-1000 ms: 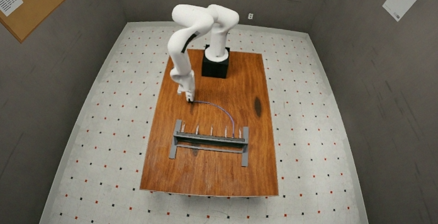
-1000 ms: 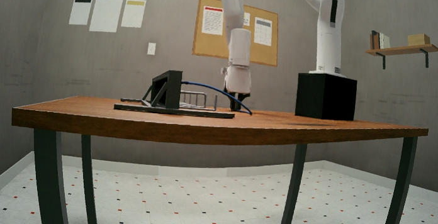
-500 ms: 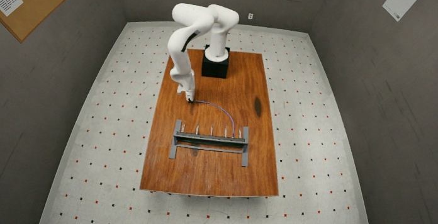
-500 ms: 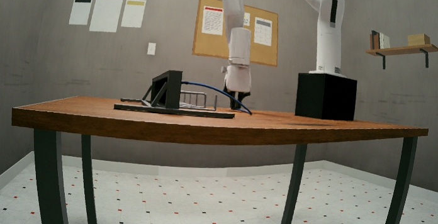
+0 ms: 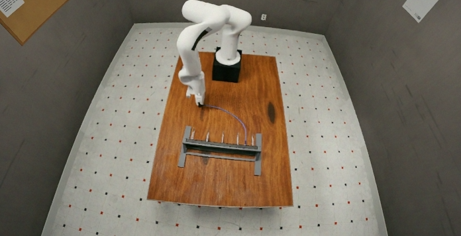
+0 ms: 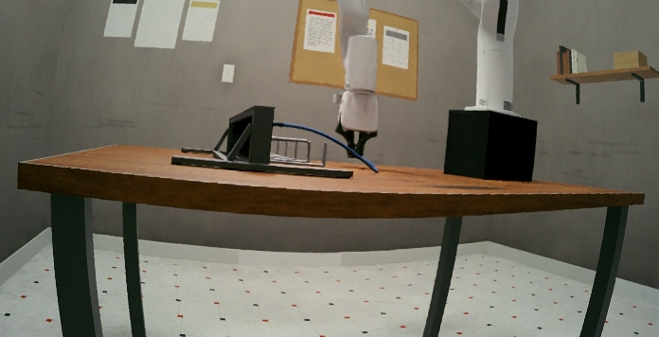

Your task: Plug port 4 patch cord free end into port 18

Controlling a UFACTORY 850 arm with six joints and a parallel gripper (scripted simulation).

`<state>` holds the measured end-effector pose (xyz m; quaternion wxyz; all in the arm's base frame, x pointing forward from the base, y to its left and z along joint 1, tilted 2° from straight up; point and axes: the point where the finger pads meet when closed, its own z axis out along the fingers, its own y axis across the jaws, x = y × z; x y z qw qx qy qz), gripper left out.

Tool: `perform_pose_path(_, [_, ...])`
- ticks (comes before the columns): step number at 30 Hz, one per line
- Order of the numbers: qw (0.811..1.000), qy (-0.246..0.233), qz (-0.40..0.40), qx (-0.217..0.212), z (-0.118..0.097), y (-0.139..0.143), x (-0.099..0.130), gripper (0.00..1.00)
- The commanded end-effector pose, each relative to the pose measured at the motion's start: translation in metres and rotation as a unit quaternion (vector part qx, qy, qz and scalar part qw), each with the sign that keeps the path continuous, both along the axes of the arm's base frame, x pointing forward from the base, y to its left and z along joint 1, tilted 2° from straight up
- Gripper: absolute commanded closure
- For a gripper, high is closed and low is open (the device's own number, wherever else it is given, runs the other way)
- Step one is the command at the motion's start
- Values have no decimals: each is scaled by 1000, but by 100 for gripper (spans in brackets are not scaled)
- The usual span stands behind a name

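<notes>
Patch cord (image 5: 228,114) end on the table

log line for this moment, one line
claw: open and empty above patch cord free end, near table | other end: plugged into rack | rack: upright

One counter (image 5: 232,181) was there, carrying one rack (image 5: 220,148) out ahead of the gripper (image 5: 199,103), one patch cord (image 5: 232,113) running off from it, and one black base block (image 5: 226,69) behind. One arm (image 5: 192,49), one gripper. On the rack, five upright cable guides (image 5: 222,137) showed.
</notes>
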<state>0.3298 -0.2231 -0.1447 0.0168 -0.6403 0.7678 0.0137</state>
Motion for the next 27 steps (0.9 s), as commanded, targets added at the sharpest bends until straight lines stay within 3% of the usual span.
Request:
perform_pose_path(1, [1000,-1,0,0,5,-1,1,100])
perform_pose_path(15, [1000,-1,0,0,29,-2,0,100])
perform_pose_path(27, [1000,-1,0,0,36,-2,0,100])
